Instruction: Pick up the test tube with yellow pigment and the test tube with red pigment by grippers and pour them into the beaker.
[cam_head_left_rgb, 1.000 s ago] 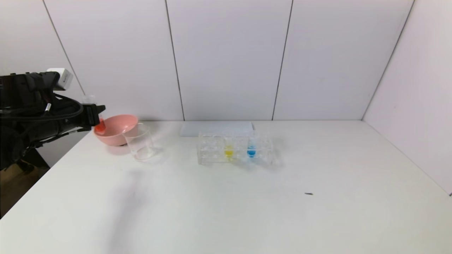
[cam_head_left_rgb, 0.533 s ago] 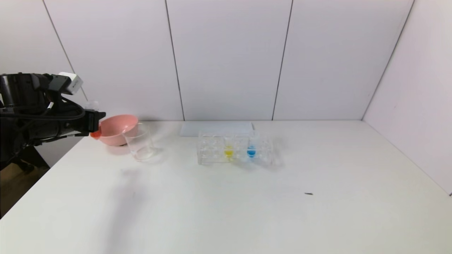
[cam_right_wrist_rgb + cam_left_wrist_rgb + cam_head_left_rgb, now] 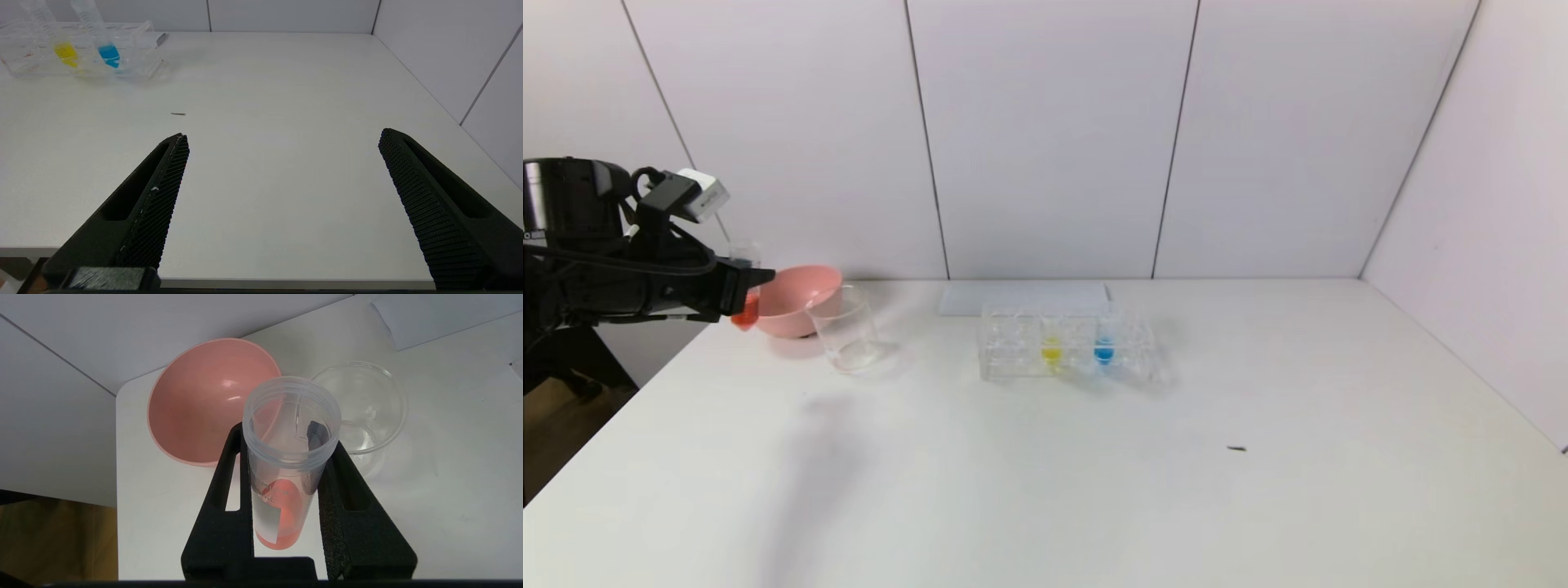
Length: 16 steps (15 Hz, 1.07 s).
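1. Left gripper [image 3: 737, 287] partly cut off at far-left table [image 3: 1045, 490] edge; clamped tight on red test tube [image 3: 286, 457], mid-body hidden by jaws.
2. Right gripper [image 3: 282, 163] out of head view; jaws spread wide, nothing held, over near-right table edge w/ open room ahead.
3. Red tube near-upright, mouth up, just left of pink bowl [image 3: 796, 298] & beaker [image 3: 845, 331].
4. Yellow test tube [image 3: 1052, 349] upright in rack [image 3: 1066, 343], beside blue tube [image 3: 1104, 349].
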Tool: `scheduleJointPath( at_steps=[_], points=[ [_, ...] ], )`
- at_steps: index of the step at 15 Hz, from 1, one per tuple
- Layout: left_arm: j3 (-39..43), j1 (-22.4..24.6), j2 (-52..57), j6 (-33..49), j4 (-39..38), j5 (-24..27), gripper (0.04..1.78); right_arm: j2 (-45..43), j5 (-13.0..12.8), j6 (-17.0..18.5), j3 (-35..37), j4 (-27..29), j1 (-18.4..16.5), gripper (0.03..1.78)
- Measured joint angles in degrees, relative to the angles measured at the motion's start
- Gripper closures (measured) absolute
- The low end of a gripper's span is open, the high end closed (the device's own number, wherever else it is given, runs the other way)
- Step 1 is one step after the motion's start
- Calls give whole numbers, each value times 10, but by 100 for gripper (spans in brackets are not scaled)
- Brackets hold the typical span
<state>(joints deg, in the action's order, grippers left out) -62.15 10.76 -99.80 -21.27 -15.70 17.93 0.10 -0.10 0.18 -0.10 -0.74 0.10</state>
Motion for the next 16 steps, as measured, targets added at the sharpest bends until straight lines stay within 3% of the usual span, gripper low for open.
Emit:
scheduleJointPath(
  at_steps=[9, 16],
  points=[
    [-21, 1, 6, -25, 50, -4, 136, 0, 0, 0, 0, 0, 0, 11],
    [-31, 2, 7, -91, 89, -6, 136, 0, 0, 0, 0, 0, 0, 11]
  ],
)
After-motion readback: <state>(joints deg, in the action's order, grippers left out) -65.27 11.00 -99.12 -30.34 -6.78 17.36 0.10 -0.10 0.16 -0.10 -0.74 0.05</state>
